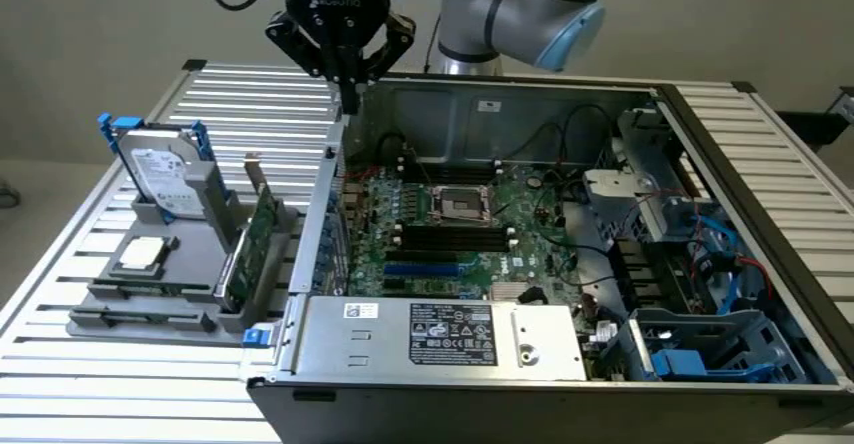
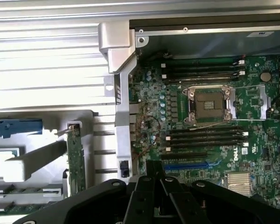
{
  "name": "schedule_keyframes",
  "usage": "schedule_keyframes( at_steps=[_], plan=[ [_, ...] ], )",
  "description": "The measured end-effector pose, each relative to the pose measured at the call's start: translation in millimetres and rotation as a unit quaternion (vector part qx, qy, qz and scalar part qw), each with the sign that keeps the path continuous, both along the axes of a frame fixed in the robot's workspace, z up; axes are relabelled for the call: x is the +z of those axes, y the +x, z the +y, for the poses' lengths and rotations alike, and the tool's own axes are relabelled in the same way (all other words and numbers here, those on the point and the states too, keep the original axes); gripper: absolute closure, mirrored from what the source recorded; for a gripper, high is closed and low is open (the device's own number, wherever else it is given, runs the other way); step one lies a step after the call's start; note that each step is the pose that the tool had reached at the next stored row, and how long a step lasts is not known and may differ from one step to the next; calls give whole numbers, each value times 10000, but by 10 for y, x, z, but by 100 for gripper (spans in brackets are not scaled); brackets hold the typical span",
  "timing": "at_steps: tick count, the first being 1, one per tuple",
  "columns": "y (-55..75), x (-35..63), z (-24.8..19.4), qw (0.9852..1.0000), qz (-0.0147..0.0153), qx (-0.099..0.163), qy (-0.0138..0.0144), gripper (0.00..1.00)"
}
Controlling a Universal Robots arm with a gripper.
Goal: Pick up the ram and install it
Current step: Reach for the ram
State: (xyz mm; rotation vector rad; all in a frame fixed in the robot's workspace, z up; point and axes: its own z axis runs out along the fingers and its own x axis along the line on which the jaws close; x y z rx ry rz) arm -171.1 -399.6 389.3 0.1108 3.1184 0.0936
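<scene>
My gripper (image 1: pixel 350 100) hangs shut above the back corner of the open computer case (image 1: pixel 400 349), on the exterior view's left, with nothing between its fingers. In the wrist view the closed gripper (image 2: pixel 154 164) sits over the motherboard (image 2: pixel 210 116). The ram (image 1: pixel 147 288) is a thin green stick standing upright in the grey holder (image 1: pixel 187 264) outside the case, well away from the gripper. In the wrist view the ram (image 2: pixel 25 189) shows as a narrow green strip. Long black memory slots (image 1: pixel 454 234) lie beside the CPU socket (image 1: pixel 462 202).
On the holder stand a hard drive (image 1: pixel 167 174) in a blue frame, a loose processor (image 1: pixel 143 255) and an upright green expansion card (image 1: pixel 256 244). The case holds a power supply (image 1: pixel 454 336) at the front, and cables and blue drive bays (image 1: pixel 707 344) on the exterior view's right. A slatted metal table (image 1: pixel 80 384) surrounds it all.
</scene>
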Motion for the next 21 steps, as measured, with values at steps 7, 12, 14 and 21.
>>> schedule_keyframes(
  at_steps=[7, 12, 14, 21],
  plan=[
    [-320, -19, -28, 10000, 0, 0, 1, 89],
    [-548, -25, -55, 10000, 0, 0, 0, 89],
    [-639, -30, -74, 10000, 0, 0, 0, 89],
    [-958, -52, -158, 10000, 0, 0, 0, 89]
  ],
)
